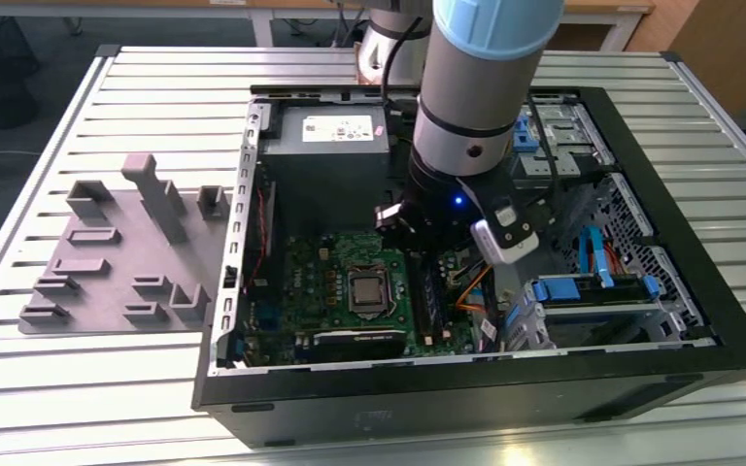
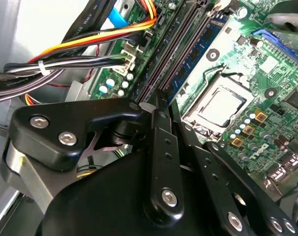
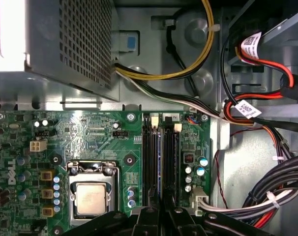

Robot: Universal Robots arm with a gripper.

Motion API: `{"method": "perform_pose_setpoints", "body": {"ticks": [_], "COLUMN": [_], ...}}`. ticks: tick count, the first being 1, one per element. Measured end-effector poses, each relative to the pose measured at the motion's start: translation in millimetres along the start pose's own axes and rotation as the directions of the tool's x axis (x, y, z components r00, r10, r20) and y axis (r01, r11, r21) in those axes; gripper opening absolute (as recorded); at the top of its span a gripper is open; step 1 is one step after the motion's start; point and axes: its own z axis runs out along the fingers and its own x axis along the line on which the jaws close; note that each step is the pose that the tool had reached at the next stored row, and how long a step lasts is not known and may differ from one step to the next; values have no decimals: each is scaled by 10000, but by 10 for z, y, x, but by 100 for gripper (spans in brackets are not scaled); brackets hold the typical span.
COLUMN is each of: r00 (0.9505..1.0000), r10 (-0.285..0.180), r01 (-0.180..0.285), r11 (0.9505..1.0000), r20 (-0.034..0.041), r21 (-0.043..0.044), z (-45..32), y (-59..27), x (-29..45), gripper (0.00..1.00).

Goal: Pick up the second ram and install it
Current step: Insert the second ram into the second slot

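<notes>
End effector: black linkage fingers of the end effector (image 2: 161,105) are drawn close together, tips converging right over the memory slots; narrow gap, and whether anything is pinched between the tips cannot be told. In the exterior view the end effector (image 1: 412,225) sits low inside the open case.
Second ram: a dark stick with a blue-green board face, the second ram (image 2: 195,51), stands in a slot of the slot bank just ahead of the fingertips; in the first wrist view the second ram (image 3: 161,152) runs lengthwise between the black slots, straight out from the fingers.
Memory slots: parallel black memory slots (image 3: 150,157) with pale latches at the far end, beside the processor socket.
Processor socket: metal-lidded processor socket (image 3: 91,196) on the green motherboard (image 3: 85,130), just beside the slot bank.
Cables: yellow, red, black and white cables (image 2: 75,54) bundled with ties, running along the slot side of the board.
Power supply: perforated grey power supply (image 3: 75,39) past the slot ends.
Case: black computer case (image 1: 477,398) lying open on the slatted desk (image 1: 114,388).
Arm: grey and light-blue arm (image 1: 484,87) comes down into the case from above.
Tray: grey plastic tray (image 1: 120,257) with upright blocks on the desk, at the exterior view's left of the case, well apart from the end effector.
</notes>
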Motion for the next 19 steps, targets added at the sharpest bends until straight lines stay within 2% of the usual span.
{"method": "perform_pose_setpoints", "body": {"ticks": [12, 19], "r00": [10000, 10000], "r10": [1, 0], "r01": [-1, 0], "r11": [10000, 10000], "r20": [1, 1], "r21": [-2, -4], "z": [4, 18], "y": [-38, -40], "x": [1, 26], "gripper": [14, 14]}}
